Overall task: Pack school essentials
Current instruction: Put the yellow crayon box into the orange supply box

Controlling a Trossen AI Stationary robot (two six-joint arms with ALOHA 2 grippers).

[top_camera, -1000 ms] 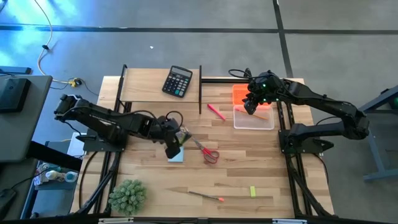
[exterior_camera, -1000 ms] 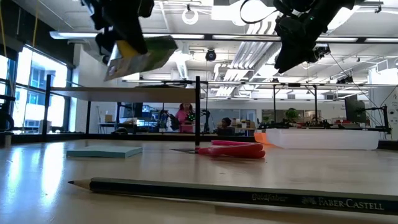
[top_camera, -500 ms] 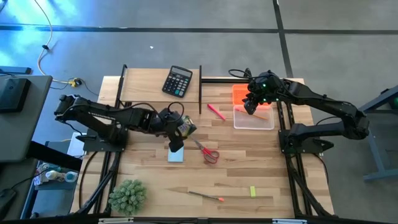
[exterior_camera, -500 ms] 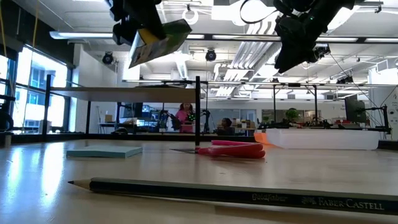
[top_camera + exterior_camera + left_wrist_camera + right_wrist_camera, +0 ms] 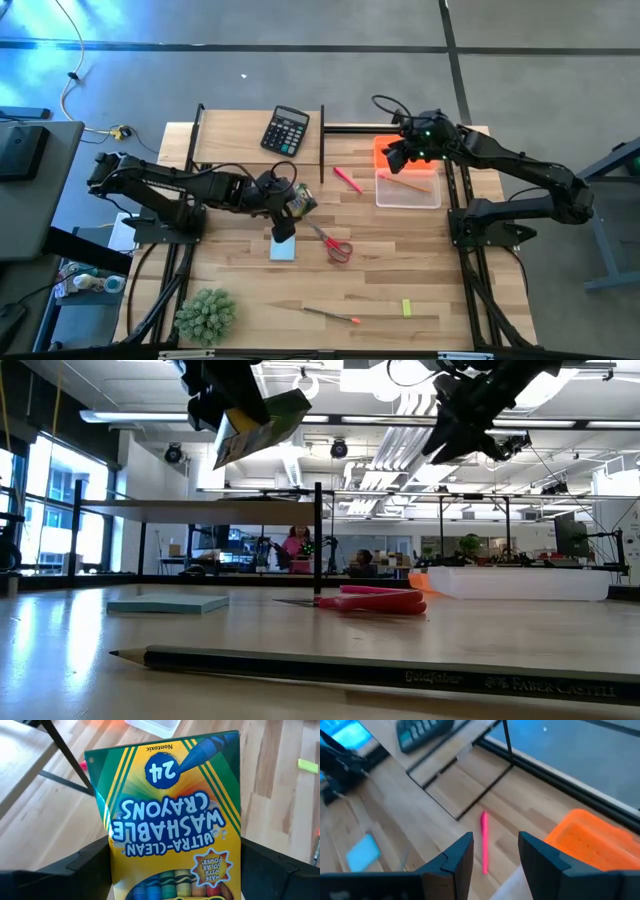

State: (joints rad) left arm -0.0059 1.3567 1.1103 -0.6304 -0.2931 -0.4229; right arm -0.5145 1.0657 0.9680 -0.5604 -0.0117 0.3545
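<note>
Crayon box (image 5: 170,815) being held aloft, clamped in left tool (image 5: 283,200); keeping still over note pad; right tool (image 5: 492,855) hovering parted, empty.

Open-plan lab: workbenches (image 5: 520,565), ceiling strip lights (image 5: 150,417).

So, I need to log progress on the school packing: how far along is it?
Done: one pencil already lies in the clear bin.
In hand: the left gripper carries the crayon box above the table; the right gripper hangs open over the bin.
Left: note pad, scissors, marker, eraser, another pencil.
</note>
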